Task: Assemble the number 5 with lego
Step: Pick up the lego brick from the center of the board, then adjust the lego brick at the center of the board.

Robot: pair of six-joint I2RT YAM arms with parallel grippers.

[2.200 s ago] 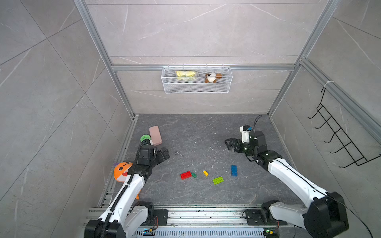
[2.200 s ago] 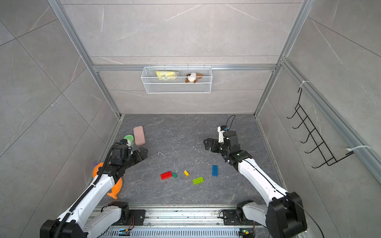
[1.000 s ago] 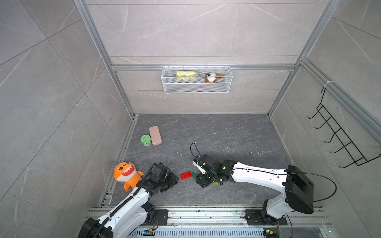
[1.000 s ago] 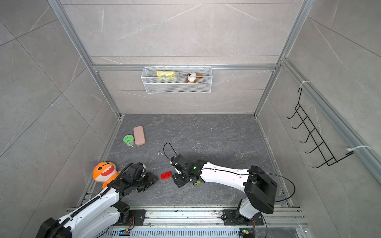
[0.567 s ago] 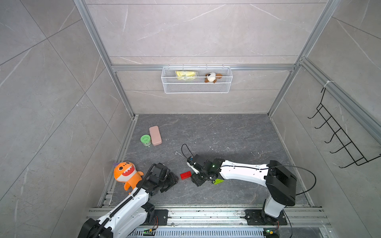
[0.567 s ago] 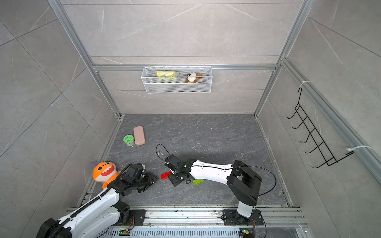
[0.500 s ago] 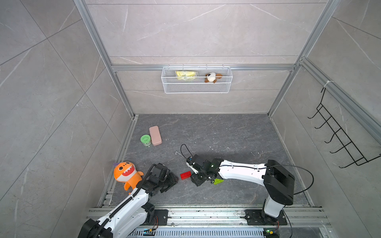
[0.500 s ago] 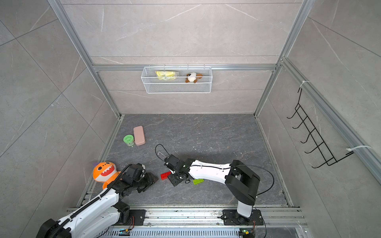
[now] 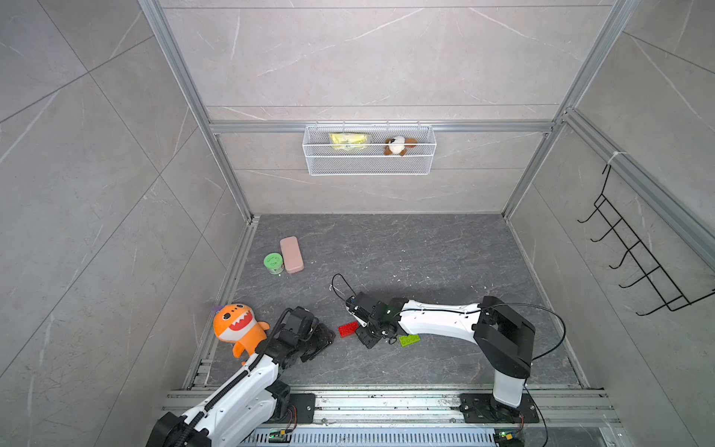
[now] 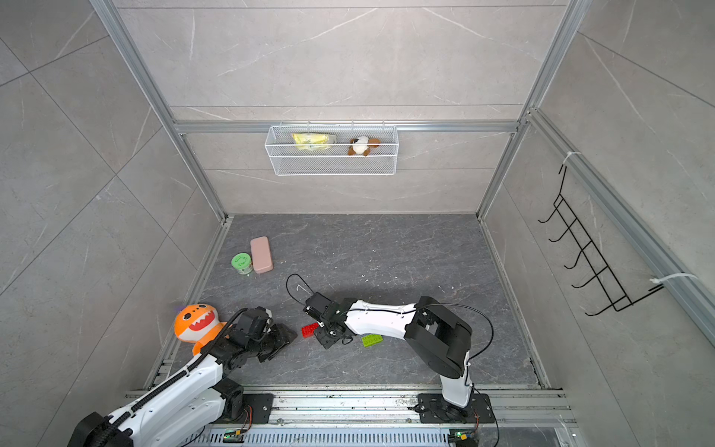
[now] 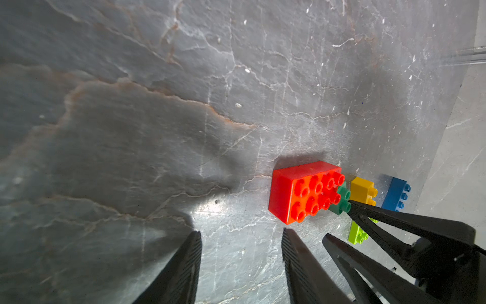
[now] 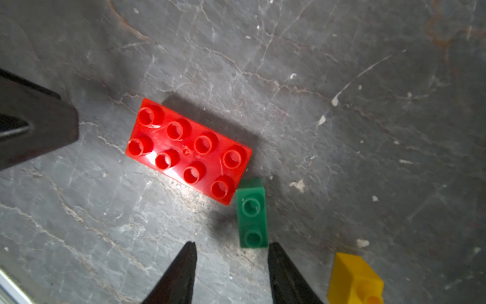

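Now the lego still lies as five loose bricks, but both arms have come in on it.
On the table [image 9: 387,247] the red brick [image 12: 188,150] sits just beside the dark-green brick [image 12: 252,215], the yellow brick [image 11: 363,190], blue brick [image 11: 394,194] and lime-green brick [image 9: 409,340] near, none shifted; the right jaws, swung across, stand parted just short of the dark-green one, grasping nothing, and the left jaws hang released near the red: we judge a first pick is due.
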